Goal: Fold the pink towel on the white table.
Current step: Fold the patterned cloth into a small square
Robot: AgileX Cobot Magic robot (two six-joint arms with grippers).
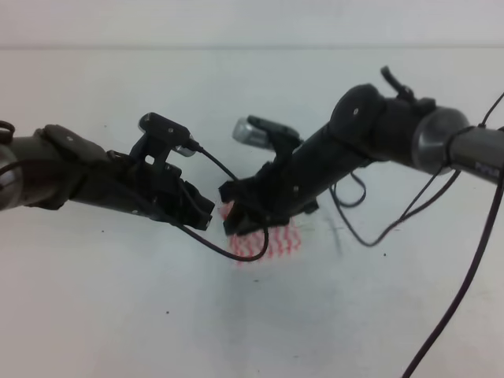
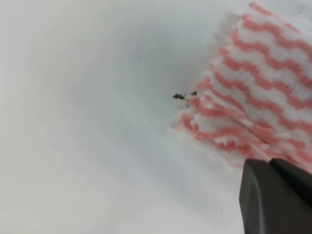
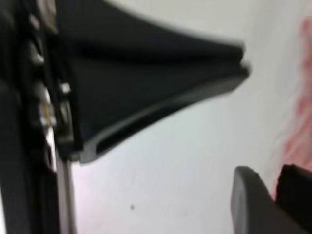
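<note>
1. White table (image 1: 118, 315) fills pretty much everything, bare up front apart from a few dark specks.
2. Middle distance: the pink towel (image 1: 272, 244) sits near the centre as a small, flat folded rectangle, layers stacked at its edge (image 2: 219, 131), so I'd say most of the folding is already done.
3. Left gripper (image 1: 206, 216) hovers just beside the towel; can't tell if it's closed.
4. Right gripper (image 1: 236, 220) is over the towel's near corner, fingers spread apart, nothing held.
5. What's left looks like tidying or one last fold.

A pale back wall (image 1: 252, 20) runs along the far edge (plain, featureless, nothing else visible).
</note>
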